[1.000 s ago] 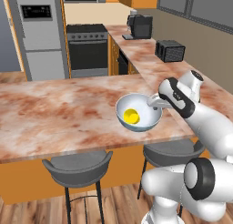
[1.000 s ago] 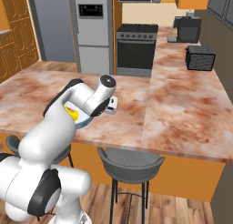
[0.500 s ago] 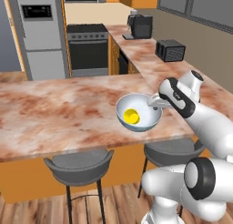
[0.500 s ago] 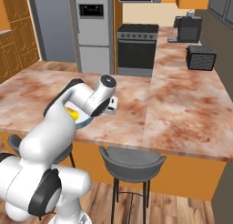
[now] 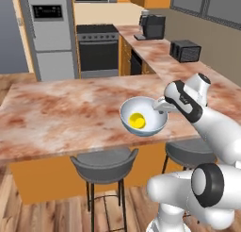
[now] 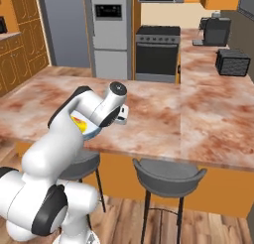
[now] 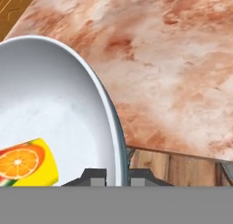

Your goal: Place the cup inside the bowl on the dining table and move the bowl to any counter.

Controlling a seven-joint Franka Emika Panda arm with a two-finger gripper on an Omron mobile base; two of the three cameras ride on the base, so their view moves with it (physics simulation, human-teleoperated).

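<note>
The wide pale bowl (image 5: 151, 127) is at the near edge of the dining table (image 5: 56, 113) and seems to hang just above it. The small yellow cup (image 5: 137, 120) lies inside the bowl. My gripper (image 5: 159, 107) is shut on the bowl's right rim. In the hand view the rim of the bowl (image 7: 54, 104) runs between my fingertips (image 7: 95, 175), and the cup (image 7: 27, 164) shows its orange-slice mark at the lower left. In the right base view my arm hides most of the bowl (image 6: 90, 132).
Two grey stools (image 5: 104, 161) (image 5: 187, 153) stand under the table's near edge. The counter (image 5: 157, 54) runs back on the right with a black toaster (image 5: 185, 50) and a coffee machine (image 5: 153, 26). A stove (image 5: 98, 49) and a fridge (image 5: 47, 33) stand behind.
</note>
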